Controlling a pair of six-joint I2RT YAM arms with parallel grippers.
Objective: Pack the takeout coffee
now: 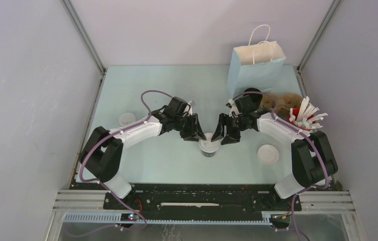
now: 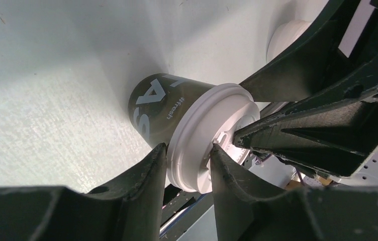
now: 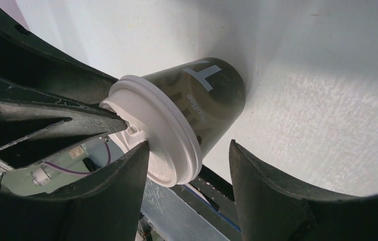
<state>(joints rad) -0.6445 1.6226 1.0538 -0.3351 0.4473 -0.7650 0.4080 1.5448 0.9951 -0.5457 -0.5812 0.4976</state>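
The takeout coffee cup (image 1: pixel 209 148), dark with white lettering and a white lid (image 1: pixel 209 143), stands on the table between both grippers. In the left wrist view my left gripper (image 2: pixel 188 150) pinches the rim of the lid (image 2: pixel 197 130), one finger under the rim beside the cup wall (image 2: pixel 152 105), the other on the lid's top. My right gripper (image 3: pixel 188 145) is open around the lid (image 3: pixel 162 125): one finger touches the lid's top, the other stands apart from the cup (image 3: pixel 212 95). The light blue paper bag (image 1: pixel 257 68) stands upright at the back right.
Loose white lids lie at the left (image 1: pixel 126 119) and near right (image 1: pixel 268 154). Behind the right arm sit a black cup (image 1: pixel 251 94), a brown cup carrier (image 1: pixel 282 102) and a red holder of white sticks (image 1: pixel 305 118). Grey walls enclose the table.
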